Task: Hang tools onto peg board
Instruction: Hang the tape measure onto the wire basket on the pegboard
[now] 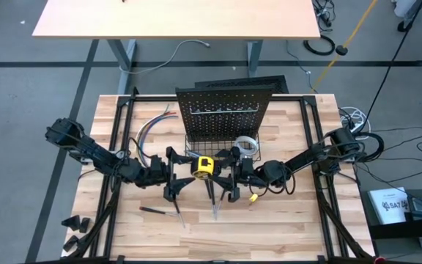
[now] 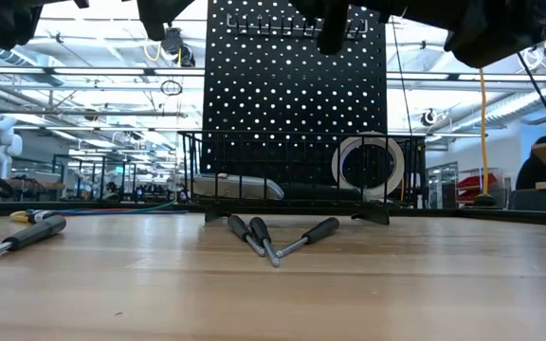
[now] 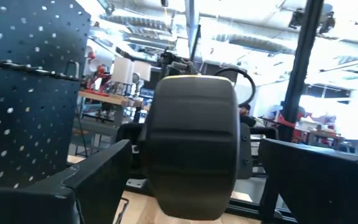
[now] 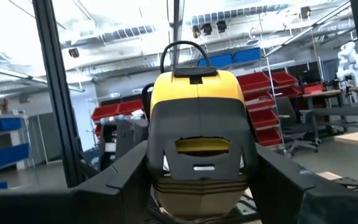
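Three screwdrivers before the peg board.

A yellow-black tape measure hangs raised before the upright black peg board, screwdrivers lying below.

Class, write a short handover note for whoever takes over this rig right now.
Left gripper and right gripper both shut on the tape measure, lifted in front of the peg board.
Done: tape roll and utility knife lie in the basket.
Left: hang the tape measure; screwdrivers lie on the table, another off to one side.
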`<state>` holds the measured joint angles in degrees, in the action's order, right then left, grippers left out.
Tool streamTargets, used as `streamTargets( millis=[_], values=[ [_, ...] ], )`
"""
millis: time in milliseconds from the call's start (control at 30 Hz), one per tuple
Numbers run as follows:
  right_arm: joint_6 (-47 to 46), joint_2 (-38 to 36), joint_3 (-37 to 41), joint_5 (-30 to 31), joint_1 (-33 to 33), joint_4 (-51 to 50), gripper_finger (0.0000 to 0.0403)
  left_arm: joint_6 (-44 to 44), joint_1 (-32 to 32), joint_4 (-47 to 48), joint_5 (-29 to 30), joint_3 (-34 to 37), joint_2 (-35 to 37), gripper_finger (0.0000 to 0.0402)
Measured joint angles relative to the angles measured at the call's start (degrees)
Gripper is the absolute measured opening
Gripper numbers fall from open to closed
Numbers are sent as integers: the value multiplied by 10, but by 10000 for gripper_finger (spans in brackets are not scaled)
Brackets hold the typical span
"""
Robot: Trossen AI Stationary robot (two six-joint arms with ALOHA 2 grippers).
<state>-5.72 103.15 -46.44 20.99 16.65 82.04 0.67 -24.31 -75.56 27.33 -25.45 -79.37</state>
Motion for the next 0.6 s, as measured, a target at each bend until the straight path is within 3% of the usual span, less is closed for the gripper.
streamTargets(
  millis=[233, 600],
  values=[
    [-8, 0, 0, -1, -9, -14, 210, -2, 9, 1, -11, 0, 0, 347],
    [-11, -1, 0, -1, -9, -19, 210, -12, 37, -1, -47, 0, 1, 221]
  ],
)
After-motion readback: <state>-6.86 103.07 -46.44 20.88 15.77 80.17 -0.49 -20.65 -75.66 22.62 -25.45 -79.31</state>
